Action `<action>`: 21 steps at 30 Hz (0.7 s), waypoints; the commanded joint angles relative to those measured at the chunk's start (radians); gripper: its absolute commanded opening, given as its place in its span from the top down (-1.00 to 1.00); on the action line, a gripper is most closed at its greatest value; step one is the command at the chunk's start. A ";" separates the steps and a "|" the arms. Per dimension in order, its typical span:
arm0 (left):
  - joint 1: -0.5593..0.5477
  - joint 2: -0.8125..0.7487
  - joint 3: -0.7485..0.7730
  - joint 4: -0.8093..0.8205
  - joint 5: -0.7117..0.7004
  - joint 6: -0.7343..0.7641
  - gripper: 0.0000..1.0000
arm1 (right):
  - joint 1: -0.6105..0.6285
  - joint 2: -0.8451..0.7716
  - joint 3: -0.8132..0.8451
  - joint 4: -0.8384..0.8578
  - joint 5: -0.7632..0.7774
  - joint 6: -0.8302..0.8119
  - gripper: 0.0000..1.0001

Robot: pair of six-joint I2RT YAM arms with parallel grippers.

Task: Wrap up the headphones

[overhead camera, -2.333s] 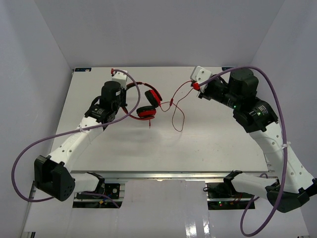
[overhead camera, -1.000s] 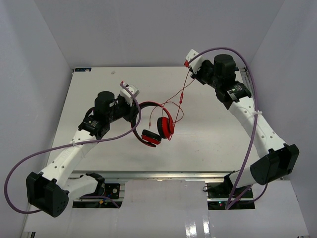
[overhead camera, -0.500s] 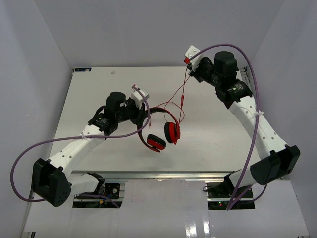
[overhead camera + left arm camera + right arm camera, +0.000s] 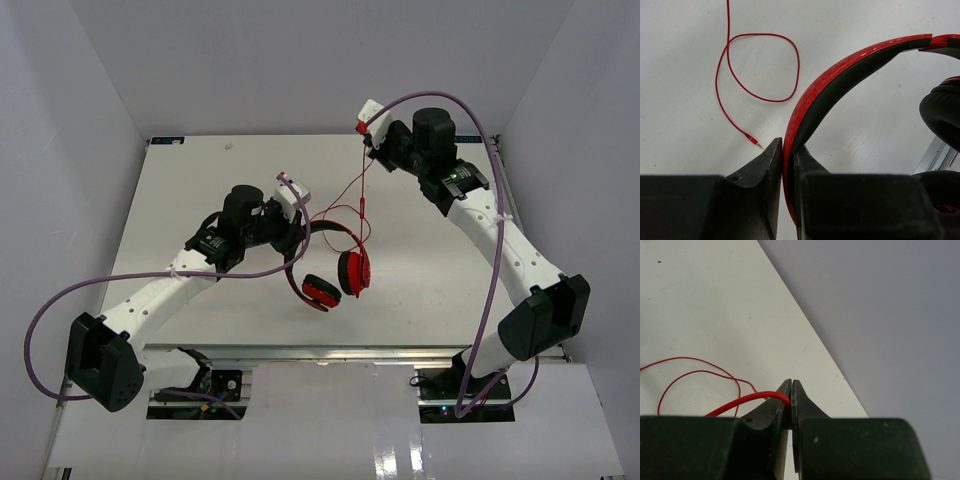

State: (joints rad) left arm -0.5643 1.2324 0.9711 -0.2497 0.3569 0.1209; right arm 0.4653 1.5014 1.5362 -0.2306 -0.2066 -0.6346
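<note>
Red headphones (image 4: 352, 272) hang from left fingers (image 4: 762, 167), cups nearward.

White matte rectangular tabletop (image 4: 200, 170) occupies centre frame, lightly scuffed. Plain pale grey wall panels (image 4: 300, 60) enclose it at left, rear and right. Silver metal rail (image 4: 330, 352) runs along its lower edge. Glossy white surface (image 4: 330, 445) at bottom of frame shows light reflections.

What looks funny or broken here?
Nothing looks broken. The left gripper holds the headphones by the headband, and the right gripper pinches the cord. The only untidy thing is that cord: it hangs in loose loops, not wrapped yet, plug end free.
</note>
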 commanded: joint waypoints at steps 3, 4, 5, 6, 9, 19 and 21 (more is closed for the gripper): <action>-0.019 -0.037 0.054 0.024 0.050 -0.037 1.00 | -0.002 0.009 -0.069 0.087 0.077 0.014 0.85; -0.019 -0.055 0.055 0.024 0.048 -0.043 1.00 | -0.003 0.005 -0.084 0.089 0.079 0.019 0.85; -0.019 -0.067 0.055 0.028 0.046 -0.049 1.00 | -0.005 -0.005 -0.105 0.093 0.079 0.030 0.85; -0.019 -0.078 0.057 0.031 0.044 -0.060 1.00 | -0.008 -0.016 -0.129 0.100 0.079 0.040 0.85; -0.019 -0.127 0.064 0.033 0.031 -0.098 1.00 | -0.014 -0.064 -0.197 0.137 0.073 0.067 0.85; -0.019 -0.225 0.079 0.078 -0.055 -0.324 1.00 | -0.119 -0.166 -0.386 0.211 -0.192 0.239 0.85; -0.019 -0.233 0.085 0.088 -0.079 -0.379 1.00 | -0.137 -0.173 -0.399 0.218 -0.271 0.273 0.85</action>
State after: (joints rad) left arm -0.5785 1.0450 0.9950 -0.2317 0.3267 -0.0946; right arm 0.3656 1.3751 1.1648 -0.1072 -0.3028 -0.4719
